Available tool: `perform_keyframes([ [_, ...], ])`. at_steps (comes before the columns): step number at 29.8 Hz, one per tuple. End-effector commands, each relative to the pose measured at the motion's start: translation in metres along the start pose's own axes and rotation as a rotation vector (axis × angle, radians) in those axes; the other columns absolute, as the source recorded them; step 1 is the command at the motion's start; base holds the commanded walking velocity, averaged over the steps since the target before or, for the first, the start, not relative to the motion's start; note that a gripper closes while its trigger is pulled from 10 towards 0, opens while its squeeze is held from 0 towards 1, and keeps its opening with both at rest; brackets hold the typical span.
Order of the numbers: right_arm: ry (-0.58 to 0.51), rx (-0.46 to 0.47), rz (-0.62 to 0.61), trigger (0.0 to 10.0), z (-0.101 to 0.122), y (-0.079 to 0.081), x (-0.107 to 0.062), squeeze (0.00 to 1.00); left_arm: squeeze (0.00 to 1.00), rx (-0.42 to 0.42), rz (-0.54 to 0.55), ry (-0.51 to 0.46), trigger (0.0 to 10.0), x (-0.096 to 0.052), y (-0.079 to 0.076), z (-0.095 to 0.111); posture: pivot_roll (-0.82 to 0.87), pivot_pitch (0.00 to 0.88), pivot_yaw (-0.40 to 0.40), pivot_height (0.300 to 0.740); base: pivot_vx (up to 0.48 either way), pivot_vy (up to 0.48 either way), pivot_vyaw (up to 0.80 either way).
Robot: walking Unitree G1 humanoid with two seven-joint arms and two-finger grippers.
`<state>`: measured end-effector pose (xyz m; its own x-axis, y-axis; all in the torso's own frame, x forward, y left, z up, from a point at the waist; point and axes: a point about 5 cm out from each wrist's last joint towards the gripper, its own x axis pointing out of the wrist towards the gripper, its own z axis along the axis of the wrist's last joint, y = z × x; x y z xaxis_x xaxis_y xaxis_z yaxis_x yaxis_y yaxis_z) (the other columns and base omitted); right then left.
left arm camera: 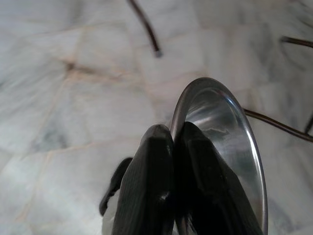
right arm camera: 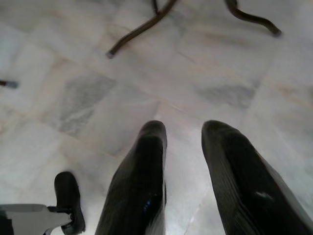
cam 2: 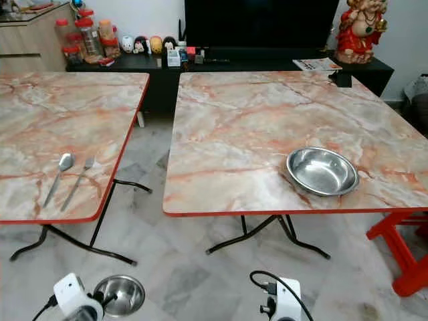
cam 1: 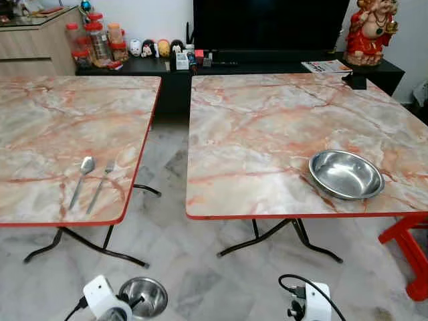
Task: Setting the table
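Note:
My left gripper [left arm camera: 176, 134] is shut on the rim of a small steel bowl [cam 1: 145, 295], held low over the floor in front of the left table [cam 1: 40, 120]. A spoon [cam 1: 83, 176] and a fork [cam 1: 101, 184] lie side by side near that table's front edge. A larger steel bowl [cam 1: 345, 174] rests near the middle of the right table's front edge. My right gripper [right arm camera: 183, 134] hangs open over the floor tiles with nothing between its fingers; its wrist [cam 1: 313, 302] shows low in the left eye view.
A gap of marble floor [cam 1: 167, 174] runs between the two tables, with black folding legs [cam 1: 87, 244] beneath them. A red stool [cam 1: 409, 247] stands at the right. Behind are a dark TV console [cam 1: 267, 67] with jars [cam 1: 100, 43], figurines and a red statue [cam 1: 369, 30].

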<state>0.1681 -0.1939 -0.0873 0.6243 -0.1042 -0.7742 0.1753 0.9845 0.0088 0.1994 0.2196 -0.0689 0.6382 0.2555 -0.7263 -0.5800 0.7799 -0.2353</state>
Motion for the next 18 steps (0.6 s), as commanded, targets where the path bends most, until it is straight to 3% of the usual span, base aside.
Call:
perform_keyframes([
  [1,-0.019,0.016,-0.007,10.0,0.0045,-0.0015,0.0008,0.00,0.00,0.017,0.008,0.013,10.0,-0.0001,0.0010,-0.0017,-0.04,0.000,-0.003,0.740,0.000,-0.244,0.00],
  [14,-0.008,-0.025,0.006,10.0,0.0030,-0.0008,0.0006,0.00,0.00,0.027,0.013,0.015,10.0,-0.0008,0.0062,-0.0023,-0.04,0.000,-0.003,0.740,0.000,-0.229,0.00],
  [18,-0.009,-0.026,0.009,10.0,0.0029,0.0007,0.0007,0.00,0.00,0.027,0.014,0.015,10.0,-0.0008,0.0063,-0.0025,-0.03,0.000,-0.004,0.740,0.180,-0.304,0.55],
])
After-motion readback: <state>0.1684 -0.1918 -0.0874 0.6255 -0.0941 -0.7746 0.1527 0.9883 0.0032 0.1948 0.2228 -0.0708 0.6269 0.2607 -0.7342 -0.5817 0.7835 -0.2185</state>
